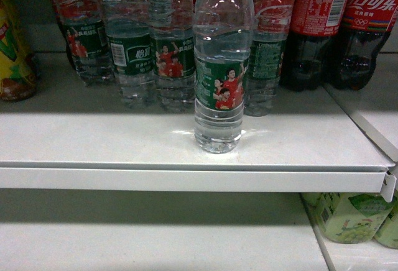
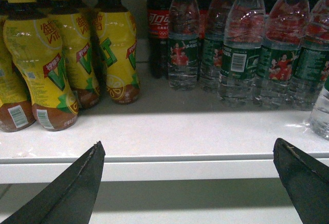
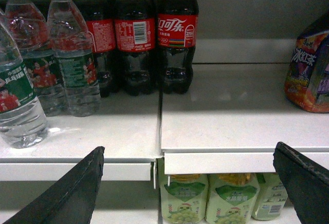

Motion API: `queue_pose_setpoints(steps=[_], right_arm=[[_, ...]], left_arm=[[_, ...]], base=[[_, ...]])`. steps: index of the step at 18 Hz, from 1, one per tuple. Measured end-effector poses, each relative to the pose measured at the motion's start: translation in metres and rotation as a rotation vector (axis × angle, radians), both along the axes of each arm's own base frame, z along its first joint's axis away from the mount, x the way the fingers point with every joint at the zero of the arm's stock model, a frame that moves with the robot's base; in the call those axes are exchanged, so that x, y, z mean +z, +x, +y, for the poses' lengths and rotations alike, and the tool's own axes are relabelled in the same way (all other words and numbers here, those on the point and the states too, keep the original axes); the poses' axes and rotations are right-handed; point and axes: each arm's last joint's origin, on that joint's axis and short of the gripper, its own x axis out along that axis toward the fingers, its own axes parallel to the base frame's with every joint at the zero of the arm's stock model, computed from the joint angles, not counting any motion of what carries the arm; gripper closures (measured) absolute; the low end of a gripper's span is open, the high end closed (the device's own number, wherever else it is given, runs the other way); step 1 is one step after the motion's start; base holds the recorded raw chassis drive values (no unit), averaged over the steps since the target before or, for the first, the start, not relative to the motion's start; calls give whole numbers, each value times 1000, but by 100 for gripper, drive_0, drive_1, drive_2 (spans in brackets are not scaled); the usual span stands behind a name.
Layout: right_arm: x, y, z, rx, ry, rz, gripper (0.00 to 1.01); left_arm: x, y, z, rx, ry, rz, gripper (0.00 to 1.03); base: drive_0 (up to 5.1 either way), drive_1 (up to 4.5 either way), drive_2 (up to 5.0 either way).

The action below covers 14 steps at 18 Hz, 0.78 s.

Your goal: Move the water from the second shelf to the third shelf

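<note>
One water bottle (image 1: 217, 66), clear and ribbed with a green label, stands alone near the front edge of the white shelf (image 1: 124, 179). It shows at the far right of the left wrist view (image 2: 321, 112) and at the left of the right wrist view (image 3: 18, 100). A row of like water bottles (image 1: 140, 47) stands behind it. My left gripper (image 2: 188, 149) is open, in front of the shelf lip and left of the front bottle, holding nothing. My right gripper (image 3: 188, 152) is open too, empty, to the right of that bottle. Neither gripper shows in the head view.
Dark cola bottles (image 1: 345, 28) stand to the right of the water. Yellow tea bottles (image 2: 56, 54) stand to the left. A lower shelf (image 1: 155, 240) holds green grape-drink bottles (image 3: 221, 198) at the right. A purple and orange pack (image 3: 311, 70) sits on the neighbouring shelf board.
</note>
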Motion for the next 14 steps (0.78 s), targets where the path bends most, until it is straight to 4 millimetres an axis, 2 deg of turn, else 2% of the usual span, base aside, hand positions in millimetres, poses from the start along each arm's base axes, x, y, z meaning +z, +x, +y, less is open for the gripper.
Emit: queue_pose_setpoints(steps=[14], right_arm=[[0, 0, 0, 0, 0, 0, 3]], left_arm=[[0, 0, 0, 0, 0, 0, 5]], base=[[0, 0, 0]])
